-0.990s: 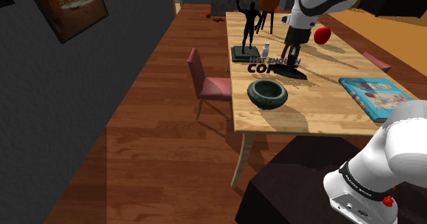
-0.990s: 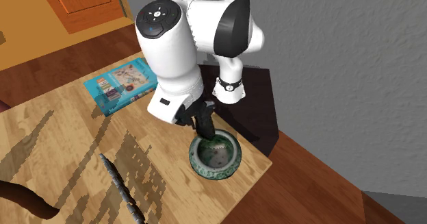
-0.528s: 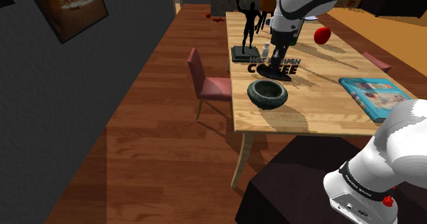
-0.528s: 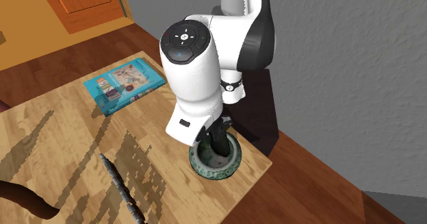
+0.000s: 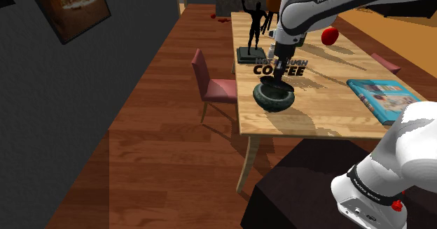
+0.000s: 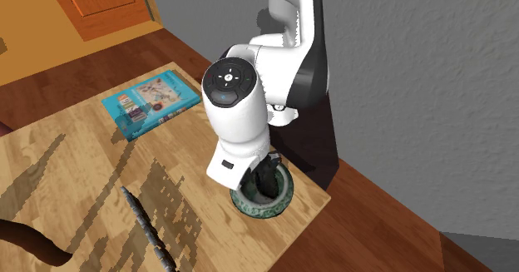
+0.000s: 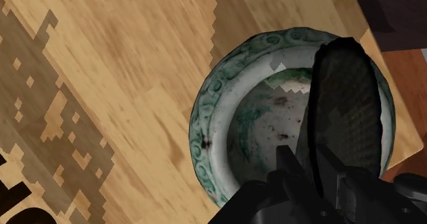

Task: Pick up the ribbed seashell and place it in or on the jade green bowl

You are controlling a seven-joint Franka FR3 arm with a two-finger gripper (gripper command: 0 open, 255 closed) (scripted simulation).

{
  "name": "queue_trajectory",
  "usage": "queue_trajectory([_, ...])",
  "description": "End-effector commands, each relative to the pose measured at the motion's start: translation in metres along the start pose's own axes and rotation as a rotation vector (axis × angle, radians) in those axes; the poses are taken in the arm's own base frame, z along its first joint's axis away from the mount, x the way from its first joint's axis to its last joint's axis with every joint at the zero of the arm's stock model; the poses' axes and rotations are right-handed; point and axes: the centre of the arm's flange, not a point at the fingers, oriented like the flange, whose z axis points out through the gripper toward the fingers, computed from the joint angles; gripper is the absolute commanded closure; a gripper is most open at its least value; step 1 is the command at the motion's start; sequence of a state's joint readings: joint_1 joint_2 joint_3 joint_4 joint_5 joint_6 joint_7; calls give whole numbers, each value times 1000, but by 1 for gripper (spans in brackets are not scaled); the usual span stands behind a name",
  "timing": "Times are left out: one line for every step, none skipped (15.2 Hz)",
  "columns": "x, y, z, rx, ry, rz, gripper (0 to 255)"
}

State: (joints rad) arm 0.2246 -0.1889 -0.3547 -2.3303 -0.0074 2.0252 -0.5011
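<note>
The fingers [image 7: 293, 169] are pinched on the ribbed seashell [image 7: 345, 106], a dark, flat oval with a fine meshed surface. It lies roughly flat between them and reaches out past their tips. The shell hangs over the inside of the bowl [image 7: 205, 130], closer to one side of the rim than to the middle. Whether its far end touches the bowl cannot be told. The bowl has a green rim worked with curling patterns and a pale, mottled inside with green patches.

In the shoulder view the white arm [image 5: 308, 7] bends down from above, and the black fingers [image 5: 278, 82] dip to the bowl [image 5: 262, 100]. The bowl sits on the wooden worktop [image 5: 315, 119], close to its left edge and toward the near end. A blue-covered book [image 5: 385, 98] lies well to the right of the bowl. Just beyond the bowl stands a black lettered sign reading COFFEE [image 5: 280, 71], with a black figure statue [image 5: 253, 26] behind it and a red object [image 5: 330, 35] farther right. A red chair [image 5: 212, 86] stands on the wooden floor at the worktop's left side.

In the second exterior view the arm's wrist [image 6: 237, 112] is directly above the bowl [image 6: 249, 204]. The bowl is near the worktop's corner, beside the dark stand [image 6: 320, 150]. The book [image 6: 154, 102] lies to the left and farther back.
</note>
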Motion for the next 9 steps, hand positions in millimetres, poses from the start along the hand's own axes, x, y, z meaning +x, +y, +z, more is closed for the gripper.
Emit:
queue_trajectory([0,1,11,0,1,0,255])
queue_trajectory([1,2,17,0,1,0,255])
queue_trajectory([0,2,17,0,1,0,255])
queue_trajectory([1,2,17,0,1,0,255])
queue_trajectory([1,2,17,0,1,0,255])
queue_trajectory([1,2,17,0,1,0,255])
queue_trajectory([1,2,17,0,1,0,255])
queue_trajectory([1,2,17,0,1,0,255])
queue_trajectory([1,2,17,0,1,0,255])
